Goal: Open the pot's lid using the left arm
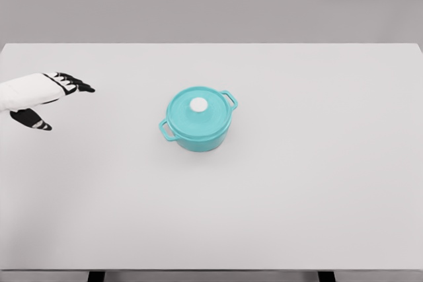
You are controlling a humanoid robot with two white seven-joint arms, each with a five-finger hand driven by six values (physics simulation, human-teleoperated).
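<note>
A teal pot (198,122) with two side handles stands near the middle of the white table (297,183). Its teal lid (198,110) sits closed on top, with a round white knob (199,104) at the centre. My left hand (56,100) hovers at the far left edge of the picture, well to the left of the pot and not touching it. Its black-tipped fingers (78,84) are spread and stretched toward the right, the thumb (33,120) hanging below, and it holds nothing. The right arm does not appear.
The table's far edge runs across the top of the picture and its near edge along the bottom. A plain grey wall stands behind.
</note>
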